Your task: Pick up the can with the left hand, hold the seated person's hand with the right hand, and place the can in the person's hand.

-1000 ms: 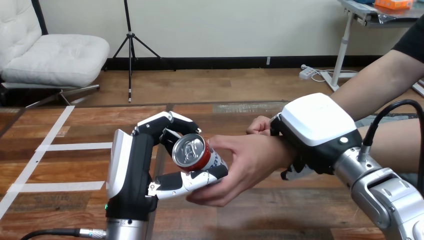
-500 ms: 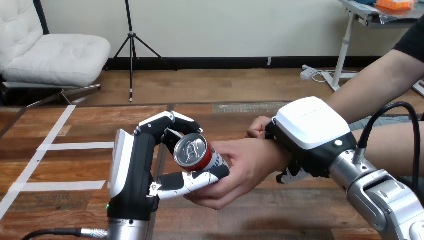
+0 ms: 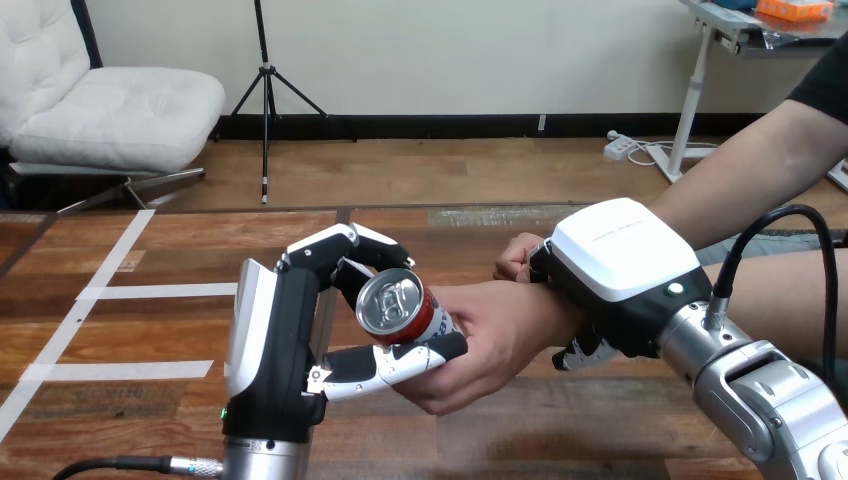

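Observation:
A red can (image 3: 403, 309) with a silver top lies tilted in my left hand (image 3: 283, 340), whose fingers and thumb curl round it above the table's middle. The person's hand (image 3: 492, 335) comes in from the right, palm toward the can, its fingers under and against the can's far end. My right hand (image 3: 618, 268) sits over the person's wrist, white back up, fingers curled down round the wrist. A second hand of the person (image 3: 518, 258) shows as a fist just behind my right hand.
The wooden table (image 3: 130, 400) carries white tape strips (image 3: 120, 371) at the left. The person's forearm (image 3: 740, 180) slants in from the upper right, over the table's right part.
My left hand and the can have shifted slightly right, further into the person's hand. My right hand has stayed on the wrist and barely moved.

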{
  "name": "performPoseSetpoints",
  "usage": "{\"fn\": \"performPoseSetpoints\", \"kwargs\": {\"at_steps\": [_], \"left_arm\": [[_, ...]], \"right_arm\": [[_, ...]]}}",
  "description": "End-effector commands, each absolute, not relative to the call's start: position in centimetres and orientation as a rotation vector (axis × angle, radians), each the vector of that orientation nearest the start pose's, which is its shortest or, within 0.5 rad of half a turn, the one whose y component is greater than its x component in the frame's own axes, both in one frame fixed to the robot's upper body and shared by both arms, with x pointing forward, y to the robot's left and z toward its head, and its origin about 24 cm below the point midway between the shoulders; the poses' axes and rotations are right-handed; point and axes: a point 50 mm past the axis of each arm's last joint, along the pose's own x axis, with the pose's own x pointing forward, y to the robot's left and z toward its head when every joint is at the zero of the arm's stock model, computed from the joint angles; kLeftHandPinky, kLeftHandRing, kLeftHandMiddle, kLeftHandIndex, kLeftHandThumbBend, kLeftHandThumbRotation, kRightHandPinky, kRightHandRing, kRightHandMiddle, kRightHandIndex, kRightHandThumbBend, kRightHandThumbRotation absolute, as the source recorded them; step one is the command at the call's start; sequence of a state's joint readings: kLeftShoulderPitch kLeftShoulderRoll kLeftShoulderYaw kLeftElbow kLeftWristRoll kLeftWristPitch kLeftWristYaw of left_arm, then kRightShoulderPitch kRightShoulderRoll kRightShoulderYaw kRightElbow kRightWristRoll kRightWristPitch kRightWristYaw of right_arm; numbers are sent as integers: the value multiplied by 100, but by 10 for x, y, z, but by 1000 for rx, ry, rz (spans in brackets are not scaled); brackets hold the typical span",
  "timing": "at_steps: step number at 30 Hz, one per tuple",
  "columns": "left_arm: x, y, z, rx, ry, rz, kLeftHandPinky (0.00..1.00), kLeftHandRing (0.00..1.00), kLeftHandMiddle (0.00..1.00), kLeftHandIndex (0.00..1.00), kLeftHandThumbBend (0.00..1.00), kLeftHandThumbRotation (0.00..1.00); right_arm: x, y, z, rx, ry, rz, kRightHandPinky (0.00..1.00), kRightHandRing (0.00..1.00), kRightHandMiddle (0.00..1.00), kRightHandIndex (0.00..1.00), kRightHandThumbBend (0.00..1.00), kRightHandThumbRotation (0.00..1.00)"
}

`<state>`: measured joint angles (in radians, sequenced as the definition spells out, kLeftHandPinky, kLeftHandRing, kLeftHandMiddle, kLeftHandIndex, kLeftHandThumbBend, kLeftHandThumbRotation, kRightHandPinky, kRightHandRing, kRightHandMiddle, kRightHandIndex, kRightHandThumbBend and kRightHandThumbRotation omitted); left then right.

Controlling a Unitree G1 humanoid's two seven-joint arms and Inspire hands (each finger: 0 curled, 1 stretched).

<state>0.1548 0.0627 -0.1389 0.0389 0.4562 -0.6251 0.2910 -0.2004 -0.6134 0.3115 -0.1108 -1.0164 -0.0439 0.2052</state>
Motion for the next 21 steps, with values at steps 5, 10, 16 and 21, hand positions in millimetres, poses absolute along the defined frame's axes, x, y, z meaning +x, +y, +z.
{"fn": "performPoseSetpoints", "kwargs": {"at_steps": [5,10,16,21], "left_arm": [[212,105,76,317,-621,-48,29,35,41,43,77,0],[211,104,75,320,-618,-51,29,35,41,43,77,0],[211,103,74,328,-622,-56,29,34,41,43,77,0],[211,102,73,323,-618,-62,28,34,41,43,77,0]], "right_arm": [[291,-166,116,-1663,-286,308,31,36,43,49,75,0],[291,-166,116,-1663,-286,308,30,35,42,49,74,0],[291,-167,115,-1659,-289,304,28,33,39,48,74,0],[291,-168,115,-1659,-289,300,28,32,39,48,74,0]]}}
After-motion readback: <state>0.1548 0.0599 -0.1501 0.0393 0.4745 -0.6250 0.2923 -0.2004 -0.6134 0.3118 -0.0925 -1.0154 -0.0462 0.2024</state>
